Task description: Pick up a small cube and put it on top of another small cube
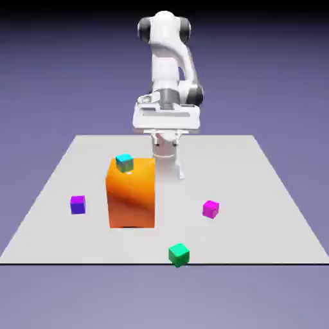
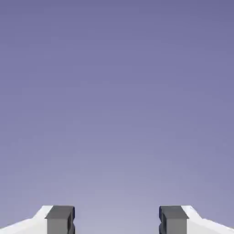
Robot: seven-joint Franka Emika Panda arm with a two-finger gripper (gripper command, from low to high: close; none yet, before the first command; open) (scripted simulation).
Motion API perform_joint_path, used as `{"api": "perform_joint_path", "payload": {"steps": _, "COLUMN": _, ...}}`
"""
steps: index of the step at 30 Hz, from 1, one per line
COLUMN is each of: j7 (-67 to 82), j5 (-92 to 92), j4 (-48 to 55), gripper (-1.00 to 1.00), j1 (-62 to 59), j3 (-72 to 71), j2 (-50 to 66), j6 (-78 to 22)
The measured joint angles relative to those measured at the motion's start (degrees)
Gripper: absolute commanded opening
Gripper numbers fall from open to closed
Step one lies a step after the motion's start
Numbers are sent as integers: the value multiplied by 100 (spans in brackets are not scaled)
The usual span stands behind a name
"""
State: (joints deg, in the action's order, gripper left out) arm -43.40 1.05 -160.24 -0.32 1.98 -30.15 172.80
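The small cube (image 1: 78,204) sat flat on the counter (image 1: 257,193), with no long axis; the end effector (image 2: 117,221) was released and empty.

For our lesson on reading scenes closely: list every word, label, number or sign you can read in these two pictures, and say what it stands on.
None: no readable text in either view.
The orange block, violet cube, magenta cube, green cube and teal cube have plain faces.
The arm and table carry no markings.
The hand view shows only backdrop and the open gripper.
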Motion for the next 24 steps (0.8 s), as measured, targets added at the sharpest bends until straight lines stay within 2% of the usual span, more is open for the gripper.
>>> {"api": "perform_joint_path", "payload": {"steps": 20, "j7": -1569, "j5": 1738, "j4": 1260, "gripper": 0, "j1": -1668, "j3": 3281, "j2": 4151, "j6": -1996}}
{"api": "perform_joint_path", "payload": {"steps": 24, "j7": -1228, "j5": 2208, "j4": 1350, "gripper": 0, "j1": -1982, "j3": 2874, "j2": 4533, "j6": -1750}}
